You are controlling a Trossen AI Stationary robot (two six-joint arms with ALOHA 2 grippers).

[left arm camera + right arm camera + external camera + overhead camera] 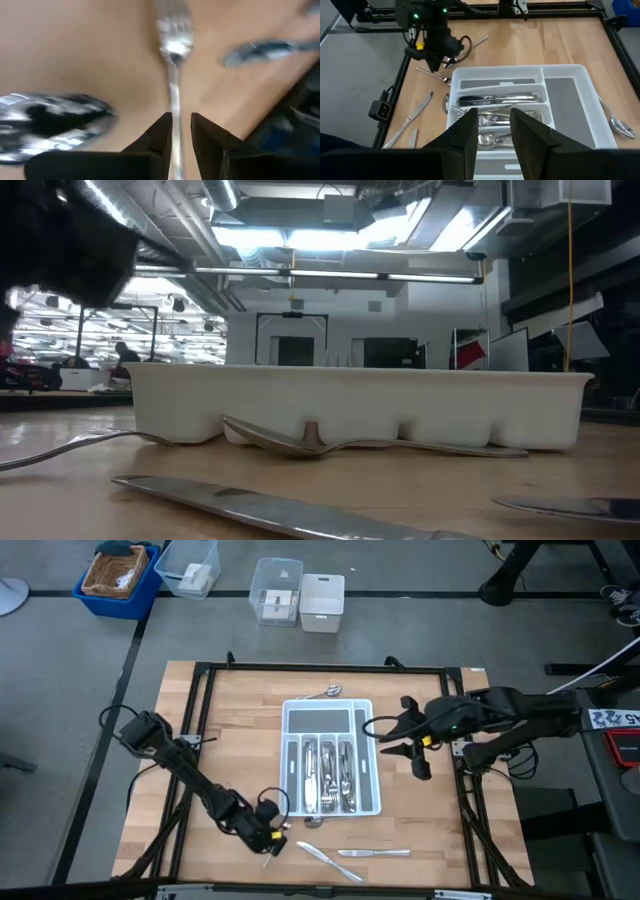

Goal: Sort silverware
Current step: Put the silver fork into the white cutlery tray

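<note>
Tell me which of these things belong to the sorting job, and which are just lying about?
Belonging to the job:
- fork between the left pincer's fingers
- knives on the table
- spoon beyond the white tray
- silverware in tray

Lying about:
- blue bin
- clear boxes

Grey floor (420, 625), blue bin (118, 578), 2 clear tubs, 1 white tub, possibly ceiling strip lights (330, 240)

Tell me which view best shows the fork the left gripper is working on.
The left wrist view: the fork fills the frame, its handle running between the left gripper fingers. The high view hides it under the gripper. The right wrist view shows it small and distant; the low view may catch its end.
</note>
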